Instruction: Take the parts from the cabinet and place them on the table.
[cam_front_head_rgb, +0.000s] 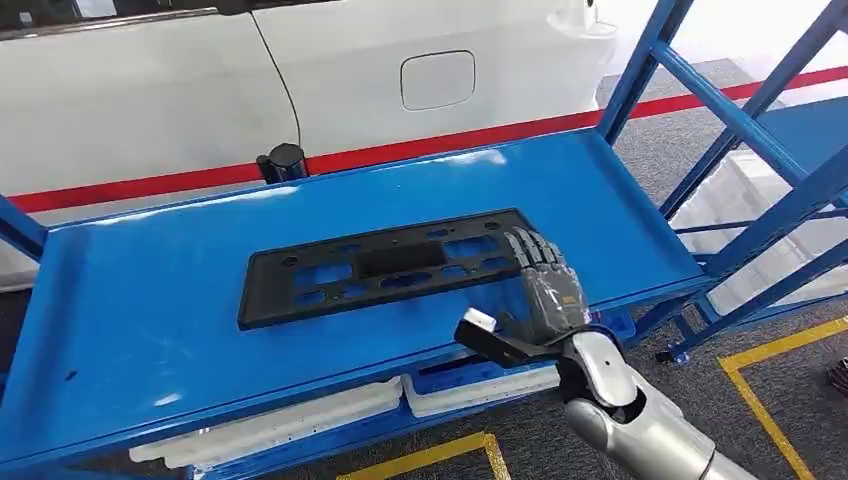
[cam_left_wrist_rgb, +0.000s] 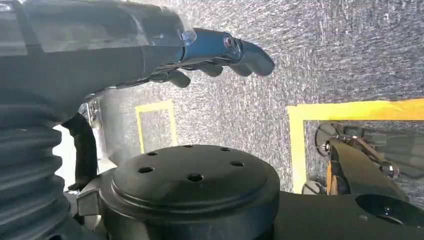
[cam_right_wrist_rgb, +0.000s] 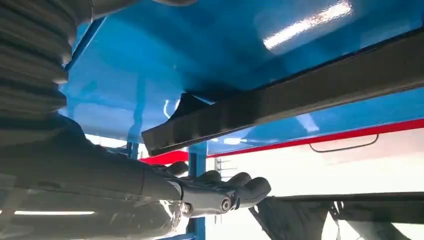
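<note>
A: Right robot hand (cam_front_head_rgb: 545, 290), fingers extended, hovers over the black plate bracket's (cam_front_head_rgb: 385, 265) end; grip unconfirmed. Bracket lies flat on the blue surface (cam_front_head_rgb: 150, 310).

B: Release step, probably. Next: lift clear.

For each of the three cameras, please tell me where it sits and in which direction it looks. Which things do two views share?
Head view: high on the body, looking forward and down at the blue table with the black part; the right hand hovers over the part's end.
Left wrist view: behind the left hand, facing the grey floor with yellow tape.
Right wrist view: behind the right hand, low along the table.
Head and right wrist views share the part, table and right hand.
</note>
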